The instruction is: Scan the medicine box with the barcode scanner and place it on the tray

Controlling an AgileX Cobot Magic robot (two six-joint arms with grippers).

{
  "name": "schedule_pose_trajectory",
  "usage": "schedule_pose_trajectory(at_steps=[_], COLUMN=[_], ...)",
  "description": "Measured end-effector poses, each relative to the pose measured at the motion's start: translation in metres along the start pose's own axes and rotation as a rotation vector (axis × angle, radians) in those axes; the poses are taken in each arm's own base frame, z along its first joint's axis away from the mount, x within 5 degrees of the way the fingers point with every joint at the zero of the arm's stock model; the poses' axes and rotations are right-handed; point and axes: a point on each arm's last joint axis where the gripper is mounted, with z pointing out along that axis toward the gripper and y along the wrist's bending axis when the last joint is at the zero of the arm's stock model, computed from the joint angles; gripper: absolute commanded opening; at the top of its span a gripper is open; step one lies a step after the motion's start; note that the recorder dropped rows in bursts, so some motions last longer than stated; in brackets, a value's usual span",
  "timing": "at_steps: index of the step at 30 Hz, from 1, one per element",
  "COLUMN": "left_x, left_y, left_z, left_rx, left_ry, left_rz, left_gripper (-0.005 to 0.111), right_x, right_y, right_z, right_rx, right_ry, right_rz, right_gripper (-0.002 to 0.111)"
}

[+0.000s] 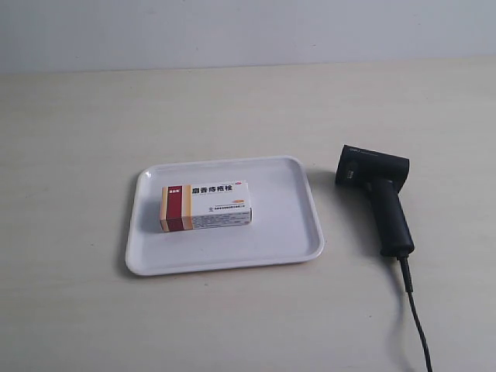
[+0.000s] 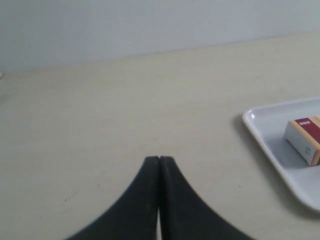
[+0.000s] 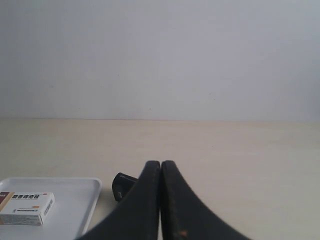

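Note:
The white medicine box (image 1: 206,207) with its dark red and tan band lies flat inside the white tray (image 1: 294,225), toward the tray's left half. To the right of the tray, the black barcode scanner (image 1: 380,194) lies on the table, head toward the far side, cable trailing to the near edge. No arm shows in the exterior view. My left gripper (image 2: 159,159) is shut and empty above bare table, with the tray (image 2: 260,135) and box (image 2: 305,140) off to one side. My right gripper (image 3: 160,163) is shut and empty; the scanner's head (image 3: 122,185), tray (image 3: 85,200) and box (image 3: 27,207) lie beyond it.
The table (image 1: 116,116) is a pale beige surface against a plain light wall (image 1: 232,31). The scanner's thin black cable (image 1: 415,310) runs to the exterior view's bottom edge.

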Motion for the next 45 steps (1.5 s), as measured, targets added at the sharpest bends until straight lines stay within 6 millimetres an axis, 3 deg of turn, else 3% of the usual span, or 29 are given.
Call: schedule_pose_trajectory(at_steps=[10,41,45], left_x=[0.0005,0.0006,0.0006], left_y=[0.0024,0.0025,0.0025], left_z=[0.0000,0.0000,0.0000], left_rx=[-0.027,-0.028,-0.028], left_ry=[0.004,0.005,0.005], left_rz=[-0.106,-0.109,-0.109], left_gripper=[0.000,0.000,0.000], right_x=[0.0000,0.0000,-0.0071], right_y=[0.0000,0.0000,0.0015], right_z=[0.0000,0.0000,0.0008], right_rx=[0.000,0.000,0.005], right_ry=[0.000,0.000,-0.090], right_rz=[0.000,0.002,0.004], right_gripper=[0.000,0.000,0.000])
